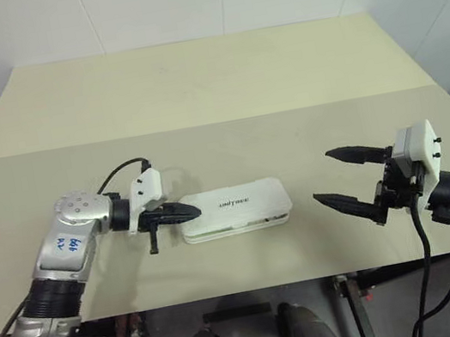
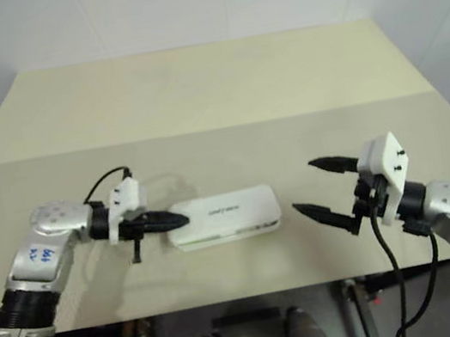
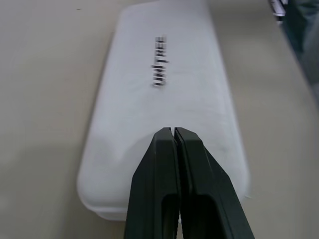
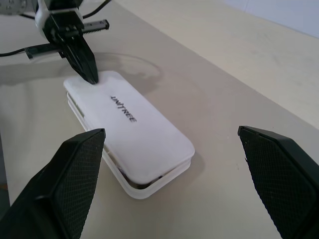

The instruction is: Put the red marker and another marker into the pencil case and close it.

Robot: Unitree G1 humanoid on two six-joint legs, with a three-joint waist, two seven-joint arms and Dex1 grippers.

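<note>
The pencil case [image 1: 235,209] lay on the table [image 1: 193,87] near its front edge, about midway along it. The left gripper [image 1: 196,211] sat over the case's left end, and the right gripper [image 1: 341,176] stood well apart to the case's right.

each arm is shiny silver metal with black ribbed rings at the joints. the left arm [image 1: 72,239] has blue handwriting on a white sticker. a white box with small dark screws sits at each wrist. black cables loop out from both wrists. the left gripper [image 1: 191,212] and right gripper [image 1: 333,176] have black pointed fingers with bumpy pads.
</note>
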